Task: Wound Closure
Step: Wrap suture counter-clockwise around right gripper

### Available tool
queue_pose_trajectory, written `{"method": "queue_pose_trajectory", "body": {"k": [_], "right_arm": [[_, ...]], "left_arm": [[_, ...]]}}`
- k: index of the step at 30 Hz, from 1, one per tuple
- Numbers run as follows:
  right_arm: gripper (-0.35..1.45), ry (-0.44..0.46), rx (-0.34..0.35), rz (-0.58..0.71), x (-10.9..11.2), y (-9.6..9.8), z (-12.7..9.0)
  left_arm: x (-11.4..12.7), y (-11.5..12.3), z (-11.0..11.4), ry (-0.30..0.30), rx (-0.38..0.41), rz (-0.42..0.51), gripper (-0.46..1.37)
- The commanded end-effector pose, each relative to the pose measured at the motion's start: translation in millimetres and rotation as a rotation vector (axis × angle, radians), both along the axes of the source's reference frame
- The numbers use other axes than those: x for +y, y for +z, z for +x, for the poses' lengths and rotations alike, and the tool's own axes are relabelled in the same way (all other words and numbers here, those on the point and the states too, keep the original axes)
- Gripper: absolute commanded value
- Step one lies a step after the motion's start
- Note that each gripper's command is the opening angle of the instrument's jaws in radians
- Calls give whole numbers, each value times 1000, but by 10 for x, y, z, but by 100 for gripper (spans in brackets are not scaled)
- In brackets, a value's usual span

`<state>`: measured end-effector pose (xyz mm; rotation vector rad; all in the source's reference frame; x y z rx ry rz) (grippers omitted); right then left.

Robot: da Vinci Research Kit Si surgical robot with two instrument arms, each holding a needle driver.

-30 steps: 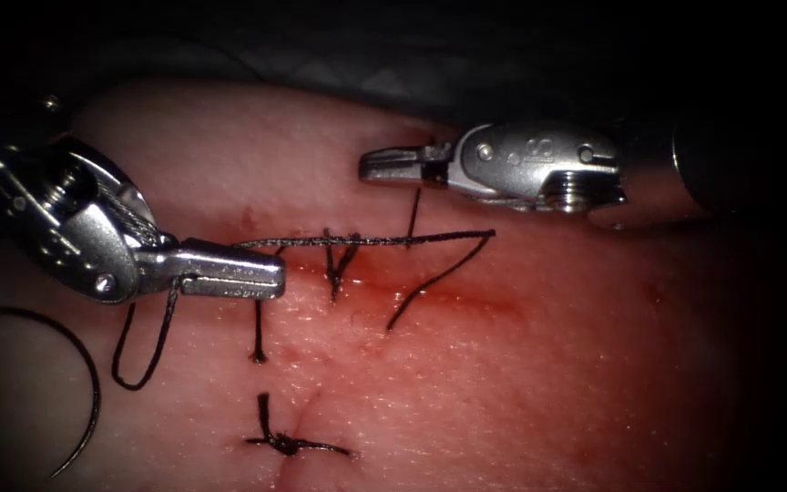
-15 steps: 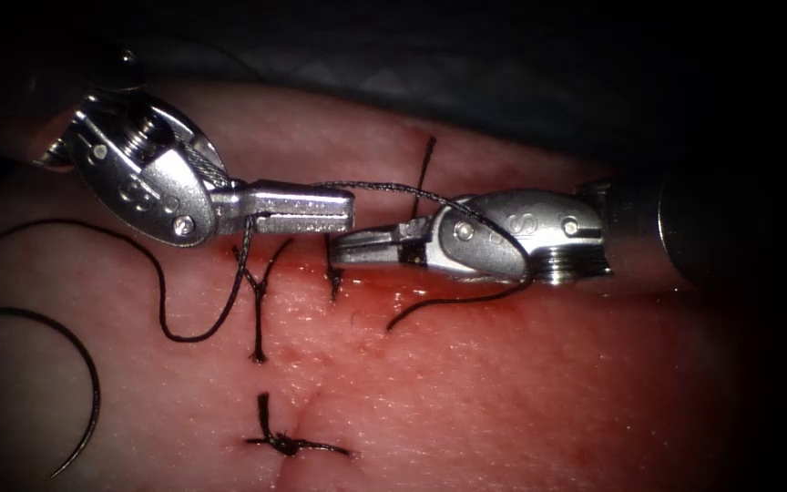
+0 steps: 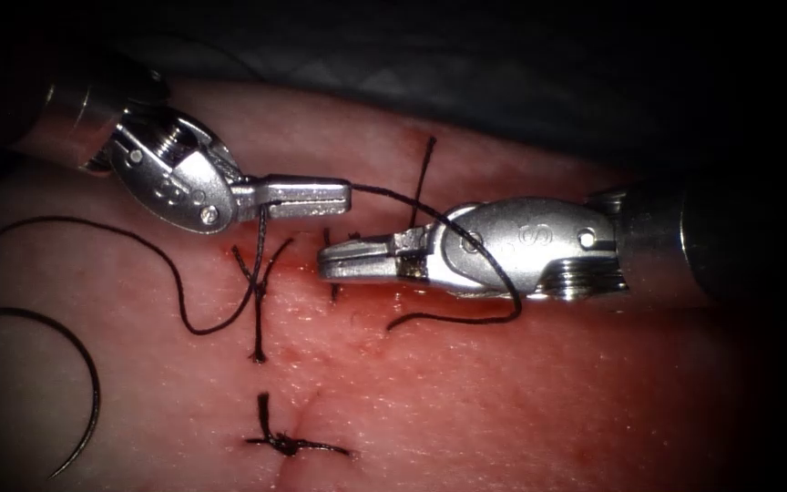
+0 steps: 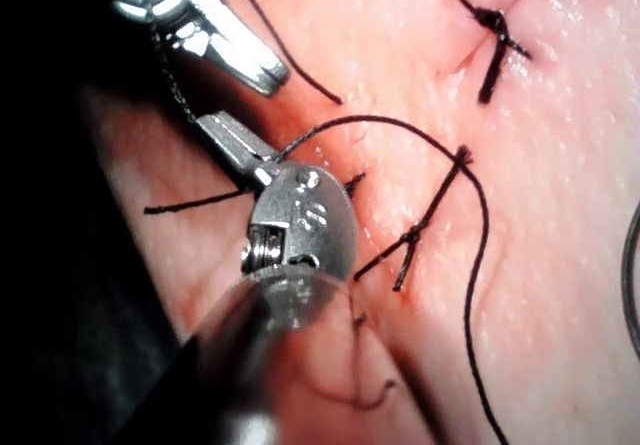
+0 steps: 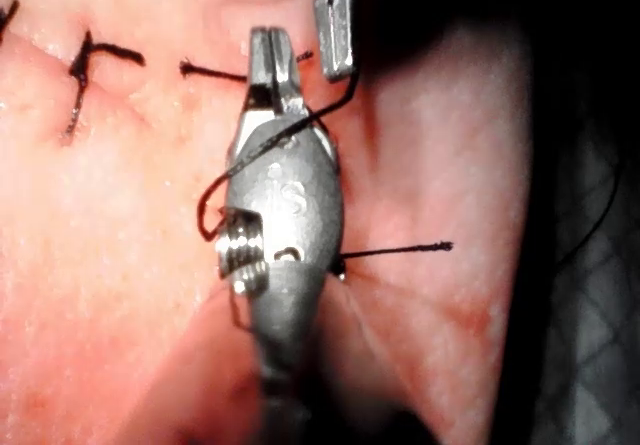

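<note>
Left arm's silver needle driver (image 3: 307, 197) clamps the black braided thread (image 3: 466, 246) just far of the cut in the pink pork tissue (image 3: 521, 401); the strand runs right and drapes over the right arm's silver needle driver (image 3: 357, 259), whose jaws look nearly closed on nothing, long axis left-right along the cut. Thin curved dark needle (image 3: 84, 364) lies free, far left of the cut, nearer the left tool. Versus half a second ago the right tool sits slightly nearer and further left, the loop lower on its body
</note>
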<state>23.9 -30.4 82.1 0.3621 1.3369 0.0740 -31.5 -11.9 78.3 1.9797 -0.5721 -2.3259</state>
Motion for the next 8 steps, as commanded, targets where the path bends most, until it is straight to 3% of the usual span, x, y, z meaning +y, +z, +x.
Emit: {"method": "queue_pose_trajectory", "body": {"k": [1, 8], "right_arm": [[-35, 0, 0, 0, -1, 1, 0], [-35, 0, 0, 0, -1, 1, -1]], "left_arm": [[-1, 3, -2, 13, 5, 3, -35], [-1, 6, -1, 15, 1, 6, -35]]}}
